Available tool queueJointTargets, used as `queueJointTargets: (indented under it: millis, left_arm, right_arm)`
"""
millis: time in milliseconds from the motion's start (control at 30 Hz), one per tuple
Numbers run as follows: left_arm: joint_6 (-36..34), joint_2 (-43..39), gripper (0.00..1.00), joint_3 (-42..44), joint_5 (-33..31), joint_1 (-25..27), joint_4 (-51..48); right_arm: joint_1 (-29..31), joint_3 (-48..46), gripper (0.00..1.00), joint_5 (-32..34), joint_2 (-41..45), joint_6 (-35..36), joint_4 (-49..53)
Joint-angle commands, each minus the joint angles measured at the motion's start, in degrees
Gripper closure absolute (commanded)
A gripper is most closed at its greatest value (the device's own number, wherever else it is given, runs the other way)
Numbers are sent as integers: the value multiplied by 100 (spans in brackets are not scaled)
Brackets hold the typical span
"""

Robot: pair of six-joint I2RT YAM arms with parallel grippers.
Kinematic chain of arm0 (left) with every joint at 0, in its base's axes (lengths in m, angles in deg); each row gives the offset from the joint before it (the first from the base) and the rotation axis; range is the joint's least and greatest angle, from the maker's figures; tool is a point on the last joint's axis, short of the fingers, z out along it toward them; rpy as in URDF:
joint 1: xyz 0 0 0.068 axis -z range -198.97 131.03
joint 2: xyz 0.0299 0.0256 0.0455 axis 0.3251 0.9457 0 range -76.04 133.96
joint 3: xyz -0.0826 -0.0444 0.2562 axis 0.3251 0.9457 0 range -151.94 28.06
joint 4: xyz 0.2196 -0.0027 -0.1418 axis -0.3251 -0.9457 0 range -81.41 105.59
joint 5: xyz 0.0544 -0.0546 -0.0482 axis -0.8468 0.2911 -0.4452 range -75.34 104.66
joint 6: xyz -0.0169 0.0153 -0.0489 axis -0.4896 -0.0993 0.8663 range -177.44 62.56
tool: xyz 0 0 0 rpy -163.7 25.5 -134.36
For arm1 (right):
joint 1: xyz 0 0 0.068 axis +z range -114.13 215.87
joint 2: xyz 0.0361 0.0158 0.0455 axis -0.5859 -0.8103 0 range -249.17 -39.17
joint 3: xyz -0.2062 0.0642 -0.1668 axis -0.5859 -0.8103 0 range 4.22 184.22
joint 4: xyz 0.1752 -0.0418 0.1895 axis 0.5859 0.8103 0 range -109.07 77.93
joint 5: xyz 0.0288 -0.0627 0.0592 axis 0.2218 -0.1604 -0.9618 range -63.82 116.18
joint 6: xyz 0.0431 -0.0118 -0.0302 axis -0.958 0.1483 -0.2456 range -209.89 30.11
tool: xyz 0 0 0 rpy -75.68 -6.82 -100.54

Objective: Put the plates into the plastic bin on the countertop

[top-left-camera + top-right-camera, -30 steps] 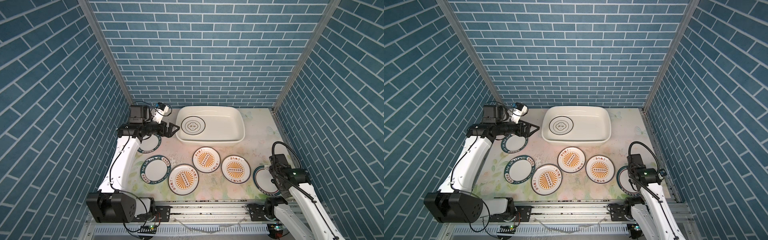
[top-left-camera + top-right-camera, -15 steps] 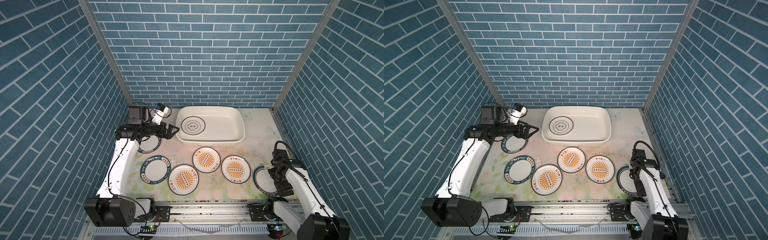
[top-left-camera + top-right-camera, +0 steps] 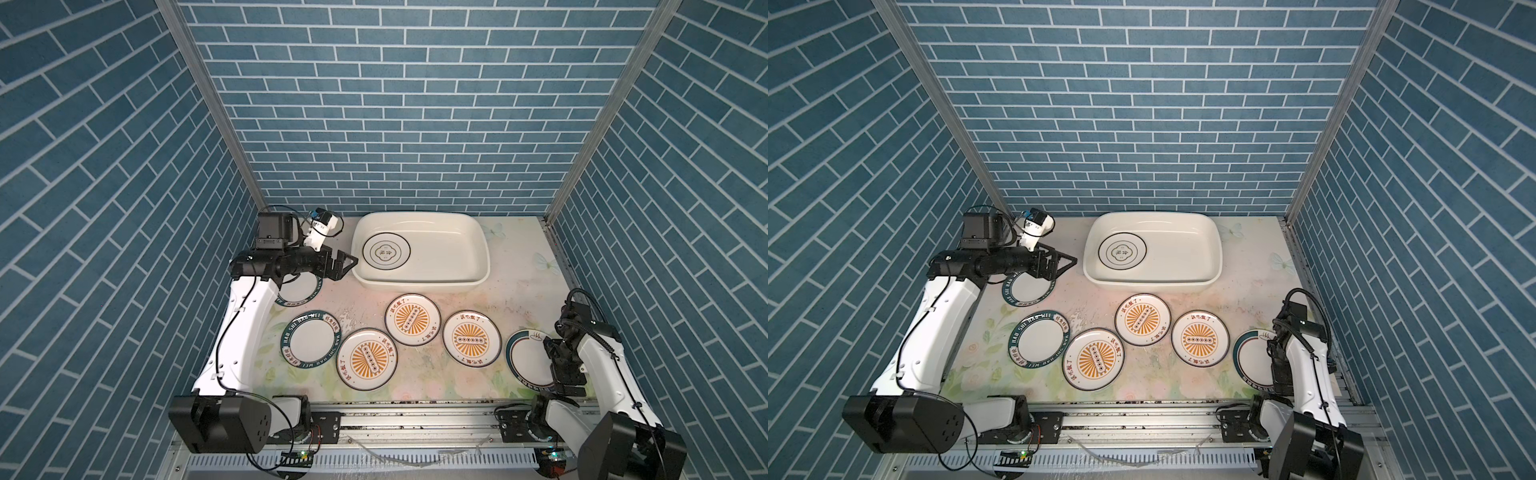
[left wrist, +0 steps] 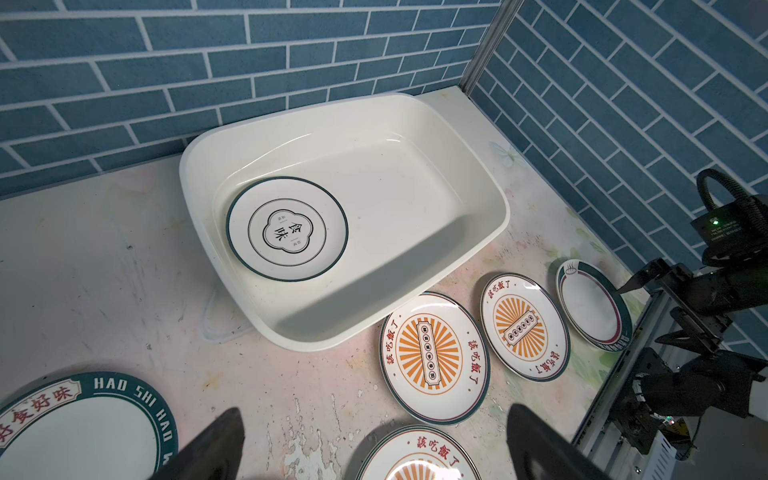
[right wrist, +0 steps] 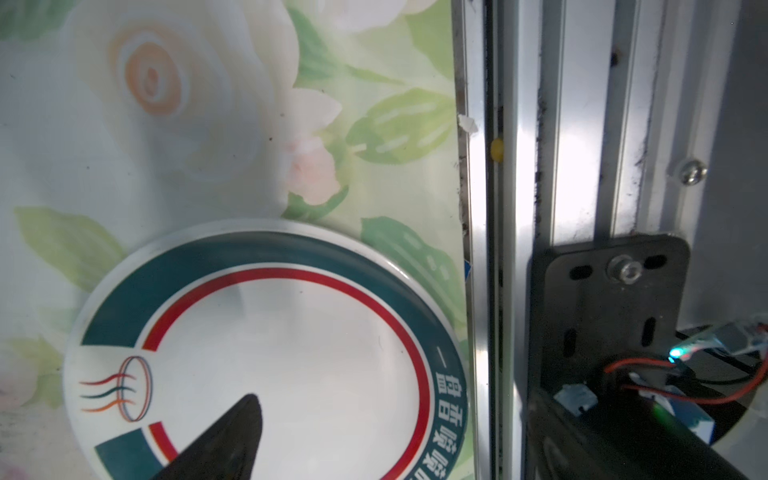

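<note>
The white plastic bin (image 3: 449, 253) (image 3: 1183, 253) (image 4: 395, 199) stands at the back of the rose-printed countertop (image 3: 365, 307). One thin-ringed plate (image 3: 386, 252) (image 4: 286, 228) lies flat in its left end. Three orange sunburst plates (image 3: 412, 319) (image 3: 471, 338) (image 3: 366, 358) lie in front of the bin. A teal lettered plate (image 3: 311, 339) lies to their left, and another (image 3: 300, 291) lies partly under my left arm. My left gripper (image 3: 348, 269) (image 4: 374, 409) hovers open and empty beside the bin's left end. My right gripper (image 3: 567, 380) (image 5: 390, 399) is open over a teal-and-red ringed plate (image 3: 528, 357) (image 5: 270, 353) at the front right; one finger is above its white centre.
A metal rail (image 5: 519, 166) runs along the countertop's front edge, right beside the ringed plate. Blue brick-pattern walls close in the left, back and right sides. Both arm bases (image 3: 220, 424) (image 3: 623, 449) sit on the front rail.
My right arm has swung in and brought its gripper down over the ringed plate at the front right. My left gripper has hardly moved. No plate has shifted.
</note>
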Motion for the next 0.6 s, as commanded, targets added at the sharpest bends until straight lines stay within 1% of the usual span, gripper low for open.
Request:
queueJointTargets:
  millis: [0,300,567]
  left_arm:
    - [-72,-51,0,-69,-3,39,-56]
    - [-82,-80,0,-81,-57,39,-99]
    - [-69,-145,0,-38,-100,39,-89]
  right_arm:
    - [-182,30,1,125,-133,358,217]
    - [-533,-177,1,260,-103,848,-184]
    - [-685,-589,1,-101,65,1130,-874]
